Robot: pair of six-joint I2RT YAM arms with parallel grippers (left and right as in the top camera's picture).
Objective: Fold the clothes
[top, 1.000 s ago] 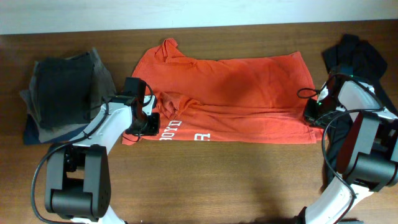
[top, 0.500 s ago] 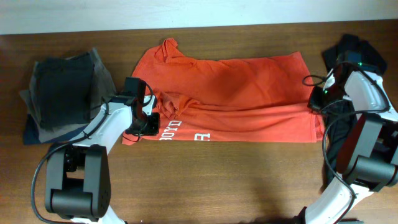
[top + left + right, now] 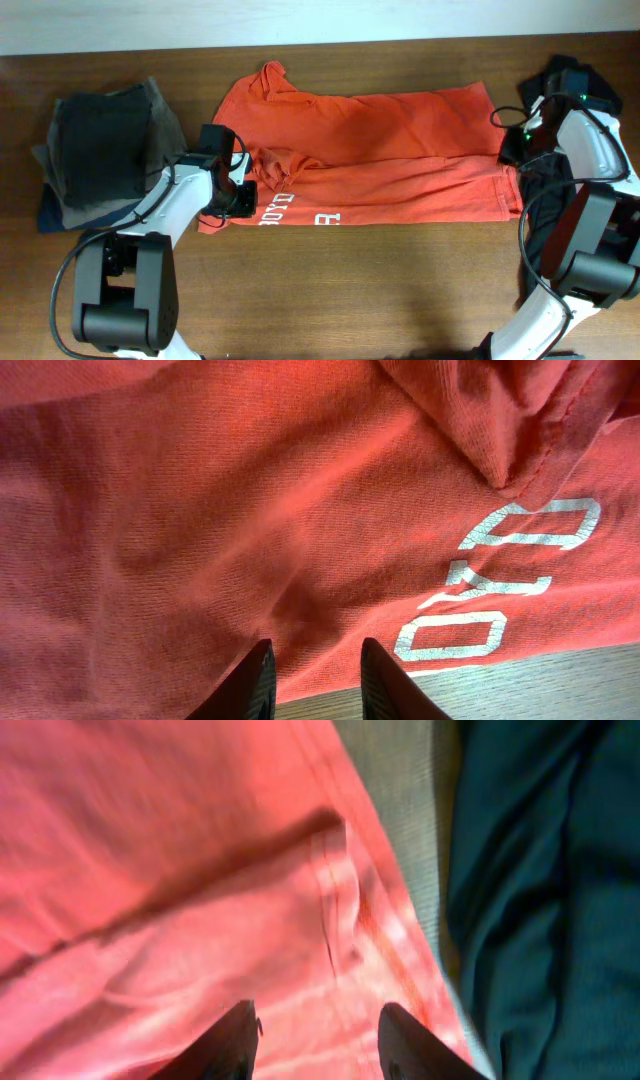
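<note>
Overhead: left claw (image 3: 238, 196) is parted, empty, over the T-shirt (image 3: 380, 150); right claw (image 3: 512, 150) hovers parted, empty, above its edge.

Overhead view straight down on table (image 3: 330, 275), both wrist views close, angled down, sharing the T-shirt (image 3: 400, 130).

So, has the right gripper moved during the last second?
Yes. The right gripper moved toward the table's far edge, along the T-shirt's right side.

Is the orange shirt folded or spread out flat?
Partly folded: the orange shirt lies lengthwise with its front edge doubled over, lettering showing underneath.
</note>
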